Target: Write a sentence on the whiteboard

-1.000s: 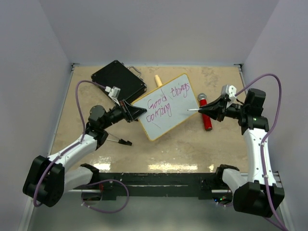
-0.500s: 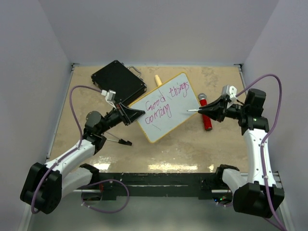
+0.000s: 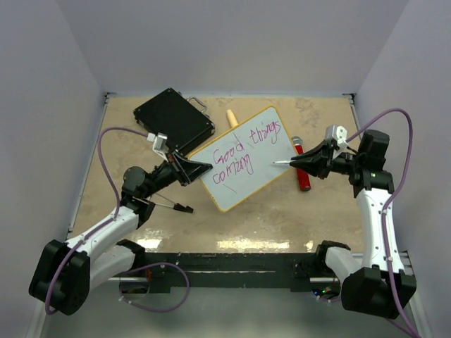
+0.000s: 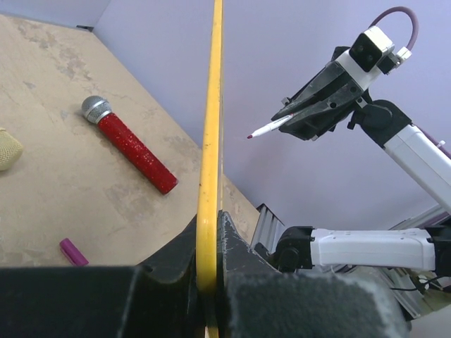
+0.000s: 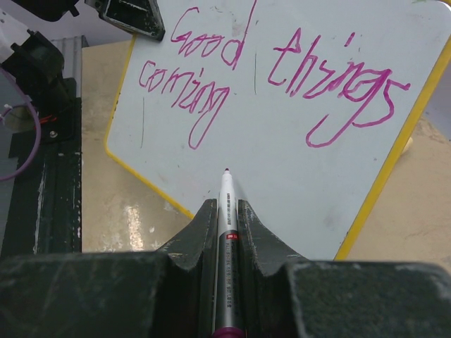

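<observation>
Pale lavender walls [image 3: 232,42] on three sides, beige mottled tabletop [image 3: 282,211], perhaps stone-patterned, soft glare.

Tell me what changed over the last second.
The left arm drew back toward the left, the left gripper staying shut on the edge of the whiteboard. The board tipped slightly, its right corner now covering part of the head of the red microphone. Nothing was taken or let go. The right gripper, shut on the marker, the sentence and the black case stayed put.
</observation>
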